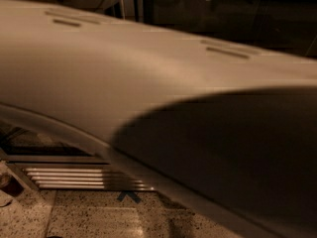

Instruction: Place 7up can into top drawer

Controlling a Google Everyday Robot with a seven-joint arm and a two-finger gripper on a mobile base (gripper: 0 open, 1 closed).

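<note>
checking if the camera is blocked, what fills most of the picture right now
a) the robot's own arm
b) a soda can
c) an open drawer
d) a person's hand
a: the pale arm spans the view from left to right, leaving only a strip of speckled floor and a metal grille at lower left. The gripper is out of view, and no can or drawer shows.
</note>
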